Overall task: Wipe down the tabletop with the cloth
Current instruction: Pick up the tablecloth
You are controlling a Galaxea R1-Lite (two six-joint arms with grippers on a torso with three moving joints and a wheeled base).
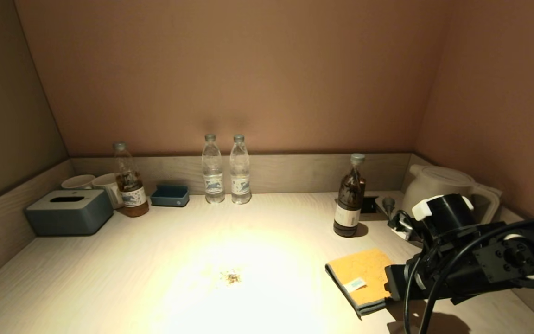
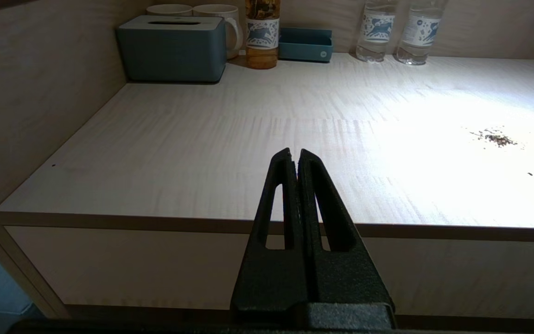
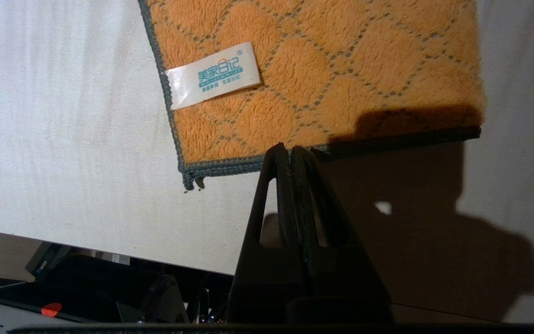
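The cloth [image 1: 362,273] is a yellow-orange square with grey-blue edging and a white label [image 3: 211,74]. It lies flat at the front right of the pale wood-grain tabletop [image 1: 155,278]. My right arm [image 1: 457,260] reaches in from the right just beside the cloth. The right gripper [image 3: 290,149] is shut with nothing in it, its tips over the near edge of the cloth [image 3: 322,74]. A small patch of crumbs [image 1: 232,277] lies mid-table in the bright light. My left gripper [image 2: 295,153] is shut and empty, hanging before the front edge of the tabletop [image 2: 248,130] on the left.
Along the back rim stand a grey-blue tissue box [image 1: 68,212], two mugs [image 1: 109,185], a tea bottle [image 1: 130,185], a blue tray [image 1: 170,195] and two water bottles [image 1: 213,169]. A dark bottle [image 1: 349,197] and a white kettle [image 1: 443,185] stand behind the cloth.
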